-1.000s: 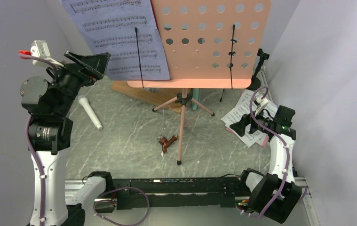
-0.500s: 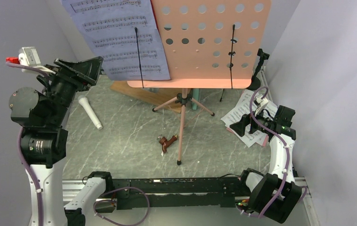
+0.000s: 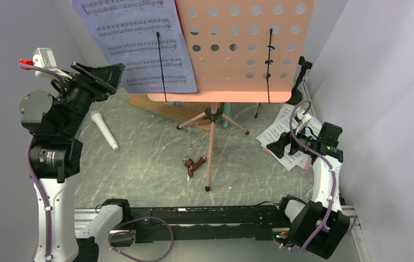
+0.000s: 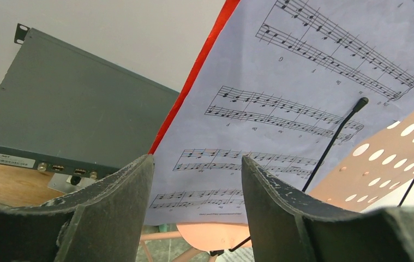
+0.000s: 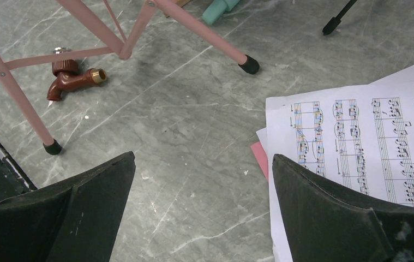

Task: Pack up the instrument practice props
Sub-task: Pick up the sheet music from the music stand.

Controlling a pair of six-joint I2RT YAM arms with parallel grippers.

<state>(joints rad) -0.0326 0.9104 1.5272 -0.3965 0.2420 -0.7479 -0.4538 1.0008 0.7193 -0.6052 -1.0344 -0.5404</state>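
black left end effector [image 4: 196, 164] gapes empty, just short of the pale lavender sheet-music page [image 4: 281, 103] on the pink music desk [image 3: 221, 87]; right end effector [image 5: 203, 157] spread wide over the worktop [image 5: 193, 125], loose pages [image 5: 368, 147] just beside one finger.

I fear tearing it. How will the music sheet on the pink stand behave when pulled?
The sheet looks thin and overhangs the stand, so probably floppy and light. A black wire lies across it, so it may snag or tear.
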